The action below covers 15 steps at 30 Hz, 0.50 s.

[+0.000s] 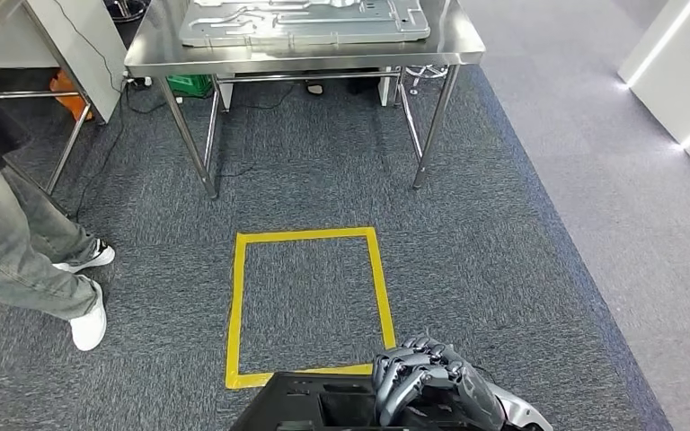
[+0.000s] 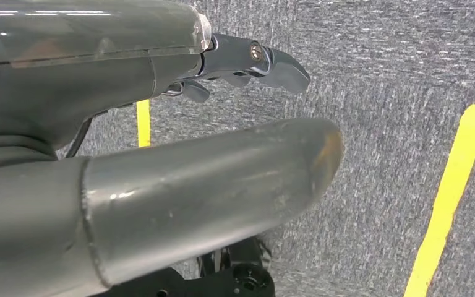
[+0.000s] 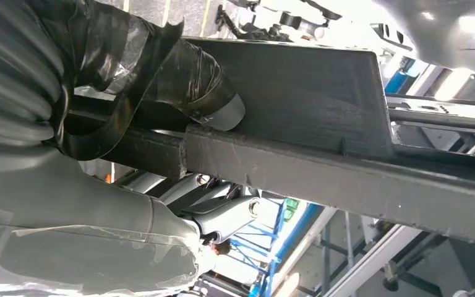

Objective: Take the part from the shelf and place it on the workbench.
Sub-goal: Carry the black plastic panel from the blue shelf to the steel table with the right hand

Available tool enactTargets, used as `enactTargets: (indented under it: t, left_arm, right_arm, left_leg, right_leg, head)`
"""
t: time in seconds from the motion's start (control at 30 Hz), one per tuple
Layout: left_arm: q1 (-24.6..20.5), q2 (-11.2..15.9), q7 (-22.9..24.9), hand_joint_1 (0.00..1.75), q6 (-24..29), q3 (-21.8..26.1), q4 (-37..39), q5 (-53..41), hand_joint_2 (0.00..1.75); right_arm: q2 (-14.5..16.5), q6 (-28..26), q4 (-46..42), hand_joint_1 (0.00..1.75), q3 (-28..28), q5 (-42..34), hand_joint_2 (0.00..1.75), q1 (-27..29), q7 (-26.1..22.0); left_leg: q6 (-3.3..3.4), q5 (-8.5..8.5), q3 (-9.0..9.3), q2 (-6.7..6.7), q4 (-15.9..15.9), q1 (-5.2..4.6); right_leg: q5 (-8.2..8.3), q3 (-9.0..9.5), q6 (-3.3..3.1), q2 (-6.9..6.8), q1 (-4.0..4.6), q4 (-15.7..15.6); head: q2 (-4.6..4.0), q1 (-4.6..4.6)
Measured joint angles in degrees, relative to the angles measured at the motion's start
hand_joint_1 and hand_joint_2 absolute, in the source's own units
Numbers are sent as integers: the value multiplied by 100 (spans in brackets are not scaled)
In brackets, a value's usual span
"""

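Observation:
In the head view my right hand sits at the bottom edge, its fingers curled over the right side of a black moulded part. The right wrist view has that hand gripping the part: the taped thumb lies on one face and the fingers wrap under its bar. The steel workbench stands ahead, beyond the carpet. My left hand hangs over the carpet with thumb and fingers apart and nothing between them.
A grey pressed-metal sheet covers much of the workbench top. A yellow tape square marks the carpet between me and the bench. A person's legs stand at the left. A white wall base is far right.

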Motion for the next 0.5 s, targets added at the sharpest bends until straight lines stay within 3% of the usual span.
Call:
enactTargets:
  t: [0.03, 0.1, 0.13, 0.2, 0.23, 0.3, 0.37, 0.47, 0.5]
  left_arm:
    - [4, -1, -4, 0, -5, 1, 0, -3, 0]
    - [8, -2, -14, 0, -23, 1, 0, -4, 0]
    - [6, -2, -20, 0, -31, 1, 0, -4, 0]
    - [1, -2, -27, 0, -39, 1, 0, -6, 0]
    - [-1, -3, -30, 0, -39, 1, 0, -7, 0]
    - [-4, -3, -30, 0, -39, 1, 0, -9, 0]
    - [-16, -4, -30, 0, -43, 1, 0, -14, 0]
    - [-10, -3, -31, 0, -46, 1, 0, -17, 0]
    - [1, -3, -31, 0, -46, 1, 0, -17, 0]
  right_arm:
    - [0, -3, 1, 175, 0, -4, 175, -1, 4]
    - [-1, -16, 2, 175, 0, -18, 175, -6, 13]
    - [-1, -25, 4, 175, 0, -25, 175, -13, 19]
    - [-3, -37, 5, 175, 0, -41, 175, -26, 24]
    - [-3, -40, 5, 175, 1, -50, 175, -32, 27]
    - [-5, -41, 3, 175, 1, -66, 175, -40, 28]
    - [-5, -41, 1, 175, 1, -73, 175, -57, 28]
    - [-4, -40, 2, 175, 0, -76, 175, -68, 29]
    - [-4, -40, 3, 175, 0, -76, 175, -68, 29]
  left_leg:
    - [-18, -26, 32, -1, 1, 8]
    - [-71, -91, 116, -3, 0, 29]
    - [-103, -123, 157, -4, 4, 33]
    - [-186, -168, 212, 3, -4, 28]
    - [-229, -167, 243, 7, 8, 22]
    - [-295, -189, 282, 12, 75, 30]
    - [-318, -374, 110, 5, 448, 44]
    - [-338, -835, -539, -4, 1508, 37]
    - [-336, -853, -688, -5, 1680, 33]
  right_leg:
    - [135, 5, 22, -9, -22, -103]
    - [610, 277, 41, -37, -51, -799]
    - [717, 413, 31, -59, -42, -1141]
    - [753, 548, -57, -88, -5, -1483]
    - [712, 562, -118, -85, 10, -1504]
    - [784, 653, -233, -62, 6, -1550]
    - [762, 741, -313, -56, 6, -1581]
    - [703, 799, -385, -46, 43, -1592]
    - [680, 831, -393, -36, 56, -1596]
  head:
    - [0, -1]
    - [0, 0]
    - [0, 1]
    - [0, -1]
    - [0, -2]
    - [0, -3]
    - [0, -6]
    - [0, -10]
    - [0, -10]
